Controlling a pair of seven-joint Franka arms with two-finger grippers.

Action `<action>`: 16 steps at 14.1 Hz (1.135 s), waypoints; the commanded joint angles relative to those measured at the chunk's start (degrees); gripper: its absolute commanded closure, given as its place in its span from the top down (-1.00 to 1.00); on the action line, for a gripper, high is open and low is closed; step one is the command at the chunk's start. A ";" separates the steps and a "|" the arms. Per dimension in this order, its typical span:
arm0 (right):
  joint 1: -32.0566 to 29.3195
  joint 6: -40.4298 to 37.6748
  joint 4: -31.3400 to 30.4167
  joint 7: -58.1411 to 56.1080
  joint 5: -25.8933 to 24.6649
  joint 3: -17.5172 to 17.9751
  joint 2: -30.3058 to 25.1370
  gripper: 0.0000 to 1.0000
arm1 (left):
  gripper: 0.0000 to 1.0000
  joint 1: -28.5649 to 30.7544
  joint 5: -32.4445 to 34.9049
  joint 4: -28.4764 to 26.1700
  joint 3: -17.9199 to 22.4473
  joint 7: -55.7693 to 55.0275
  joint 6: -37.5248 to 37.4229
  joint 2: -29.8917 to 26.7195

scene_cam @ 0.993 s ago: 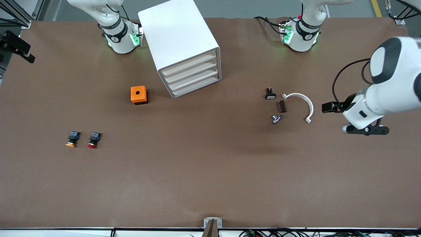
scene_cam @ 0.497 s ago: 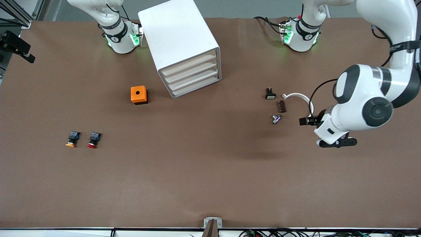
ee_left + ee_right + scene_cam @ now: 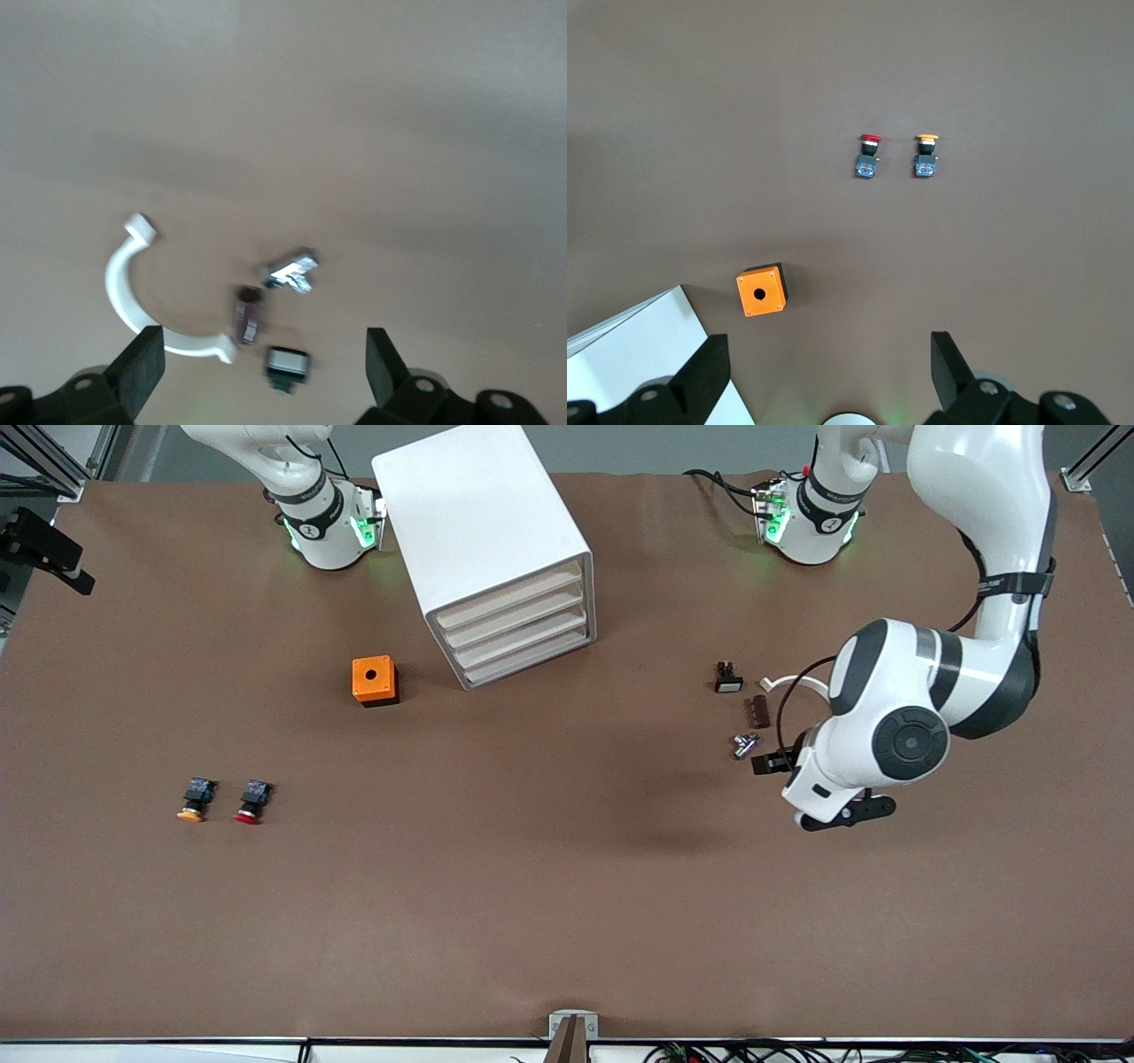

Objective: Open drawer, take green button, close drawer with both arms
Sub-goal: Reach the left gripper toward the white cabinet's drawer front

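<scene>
Drawers all shut; button hidden, presumably inside.

Your left gripper [image 3: 778,765] hangs wide open, empty, over small parts [image 3: 746,745]; right gripper [image 3: 824,372] open, empty, high above the table, waiting. Cabinet [image 3: 493,549] drawer [image 3: 516,636] looks light, stiff: hook its front lip.

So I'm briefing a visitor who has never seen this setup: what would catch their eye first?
Probably the left arm, reaching out over small parts at its end of the table, its gripper open. Then the white cabinet, all four drawers shut, with an orange box beside it.
</scene>
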 commanded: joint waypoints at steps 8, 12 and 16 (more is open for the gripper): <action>0.30 -0.12 -0.36 0.96 0.41 -0.12 -0.62 1.00 | 1.00 -3.11 -24.06 5.57 0.11 -28.35 -2.53 7.09; 0.30 -0.20 -0.36 0.87 0.41 -0.21 -0.62 1.00 | 1.00 -5.92 -30.84 8.92 0.02 -39.62 -2.53 11.83; 0.30 -0.20 -0.36 0.87 0.41 -0.12 -0.62 1.00 | 1.00 -7.24 -39.53 12.26 -0.07 -56.20 -2.53 17.37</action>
